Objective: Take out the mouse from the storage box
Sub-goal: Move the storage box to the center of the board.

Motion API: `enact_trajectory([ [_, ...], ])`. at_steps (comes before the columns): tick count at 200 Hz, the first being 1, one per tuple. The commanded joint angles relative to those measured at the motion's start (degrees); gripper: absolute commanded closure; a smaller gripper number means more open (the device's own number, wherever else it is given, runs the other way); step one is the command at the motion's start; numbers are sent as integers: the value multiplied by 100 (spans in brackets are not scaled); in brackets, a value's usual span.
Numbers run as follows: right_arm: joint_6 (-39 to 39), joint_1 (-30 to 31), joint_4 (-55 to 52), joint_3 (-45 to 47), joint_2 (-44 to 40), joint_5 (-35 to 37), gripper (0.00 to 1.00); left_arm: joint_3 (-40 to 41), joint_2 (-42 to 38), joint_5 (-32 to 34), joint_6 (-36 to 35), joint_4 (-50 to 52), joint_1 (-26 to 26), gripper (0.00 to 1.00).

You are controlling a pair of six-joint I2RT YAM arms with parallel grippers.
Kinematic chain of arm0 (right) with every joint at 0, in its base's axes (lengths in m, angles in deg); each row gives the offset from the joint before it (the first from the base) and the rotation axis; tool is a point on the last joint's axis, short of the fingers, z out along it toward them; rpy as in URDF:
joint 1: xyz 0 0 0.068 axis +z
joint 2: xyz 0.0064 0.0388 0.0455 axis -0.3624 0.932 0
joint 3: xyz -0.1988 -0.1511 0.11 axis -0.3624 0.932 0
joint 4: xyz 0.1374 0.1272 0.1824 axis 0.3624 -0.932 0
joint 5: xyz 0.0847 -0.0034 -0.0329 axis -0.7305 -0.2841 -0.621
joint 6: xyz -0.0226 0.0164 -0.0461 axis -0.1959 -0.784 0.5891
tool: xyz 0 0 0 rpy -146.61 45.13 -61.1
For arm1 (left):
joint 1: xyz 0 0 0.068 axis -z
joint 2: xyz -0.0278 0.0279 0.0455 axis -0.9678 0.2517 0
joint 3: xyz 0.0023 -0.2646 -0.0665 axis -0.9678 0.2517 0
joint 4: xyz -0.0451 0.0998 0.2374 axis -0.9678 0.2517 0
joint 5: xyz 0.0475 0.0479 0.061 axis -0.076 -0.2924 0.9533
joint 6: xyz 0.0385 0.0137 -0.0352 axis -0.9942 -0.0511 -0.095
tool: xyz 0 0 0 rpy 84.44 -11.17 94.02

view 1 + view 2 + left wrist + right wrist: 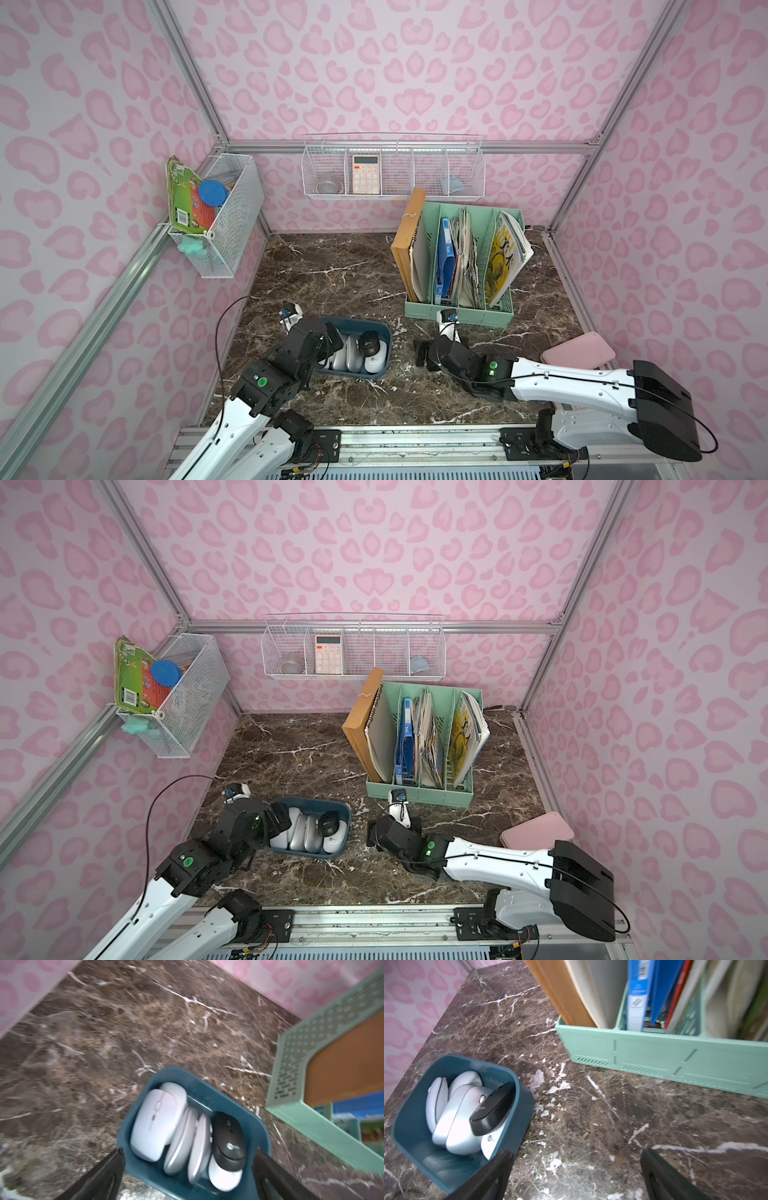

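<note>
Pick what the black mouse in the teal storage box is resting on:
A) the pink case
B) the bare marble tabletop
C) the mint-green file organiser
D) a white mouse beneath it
D: the black mouse lies on top of a white mouse, both inside the storage box.

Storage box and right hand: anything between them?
Nothing; only bare marble tabletop lies between the storage box and the right hand, shown in a top view.
</note>
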Motion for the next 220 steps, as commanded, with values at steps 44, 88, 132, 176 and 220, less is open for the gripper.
enact_trajectory([
  [44, 86, 20, 77, -756, 1034, -794, 1, 190, 981, -1007, -43, -590, -1873, 1],
  [88, 87, 11, 266, -989, 1410, -1130, 0, 575, 1874, -1897, 2, -1683, -2765, 1],
  [132, 50, -276, 448, -1223, 1739, -1853, 0, 736, 2541, -2526, -21, -2476, -2937, 1],
  [176, -61, -391, 445, -1354, 2038, -2036, 0, 542, 3186, -3363, -248, -2722, -2930, 1],
  [220, -125, -549, 570, -1212, 2029, -2152, 0, 504, 3464, -3686, -289, -2984, -2779, 1],
])
